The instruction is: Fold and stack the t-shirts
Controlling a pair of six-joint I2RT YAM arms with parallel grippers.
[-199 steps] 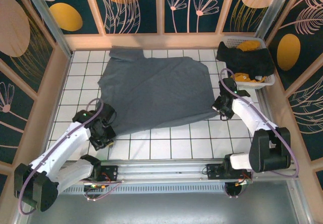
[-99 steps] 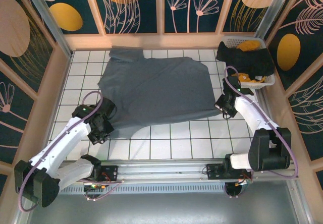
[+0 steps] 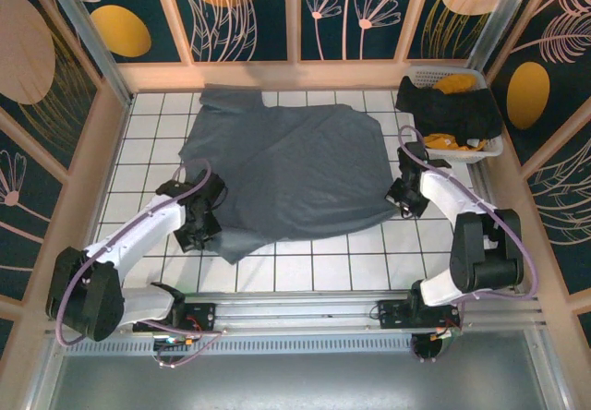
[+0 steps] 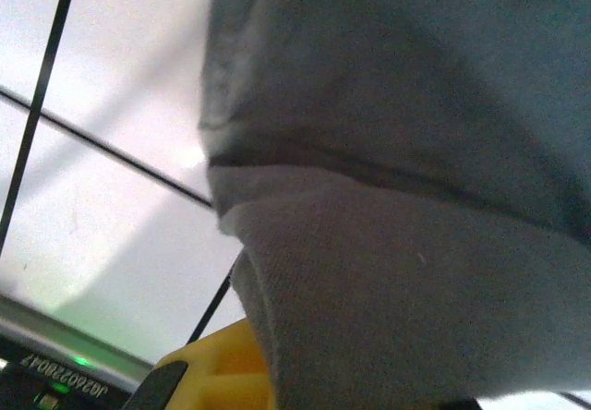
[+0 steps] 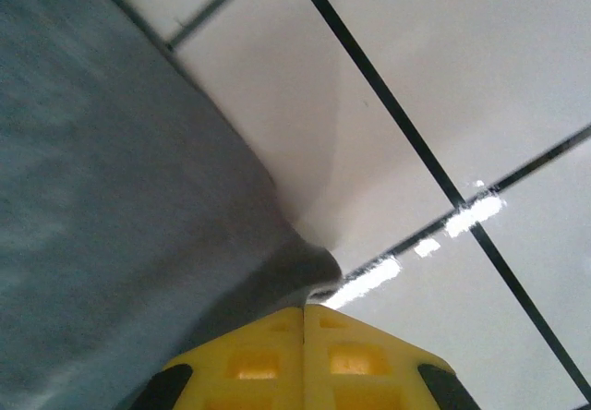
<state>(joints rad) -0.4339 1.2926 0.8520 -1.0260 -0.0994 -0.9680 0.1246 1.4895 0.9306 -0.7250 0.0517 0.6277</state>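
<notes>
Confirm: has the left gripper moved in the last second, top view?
Yes. The left gripper has moved up the view, away from the near rail, and slightly right.

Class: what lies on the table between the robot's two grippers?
In the top external view, the slate blue-grey cloth t-shirt lies spread between the left gripper and the right gripper, each at a near corner.

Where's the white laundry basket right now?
In the top view, the white basket sits in the far right corner, holding a black shirt, just beyond the right gripper.
</notes>
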